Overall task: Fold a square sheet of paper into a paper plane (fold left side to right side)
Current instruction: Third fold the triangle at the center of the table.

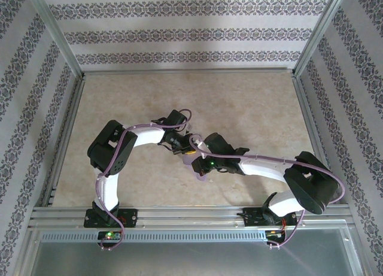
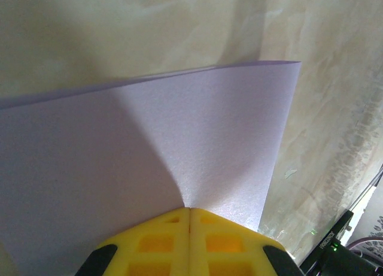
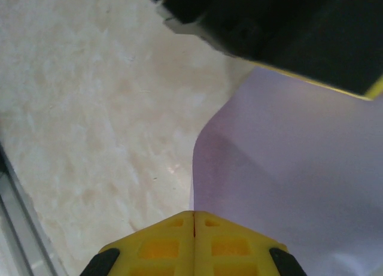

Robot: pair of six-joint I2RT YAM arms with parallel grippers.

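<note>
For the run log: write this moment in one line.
left gripper: jaws shut on purple sheet | right gripper: jaws shut on sheet | sheet bowed

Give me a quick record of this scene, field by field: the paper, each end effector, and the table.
sheet: purple paper, bent, not lying flat
left end effector: shut, pinching the paper's edge
right end effector: shut, seemingly pinching the paper too
table: beige, marbled; both arms meet near its middle

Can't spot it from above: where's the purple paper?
The square sheet of paper sits near the middle of the table, pinched by the left gripper and right gripper, which hide most of it from above.
</note>
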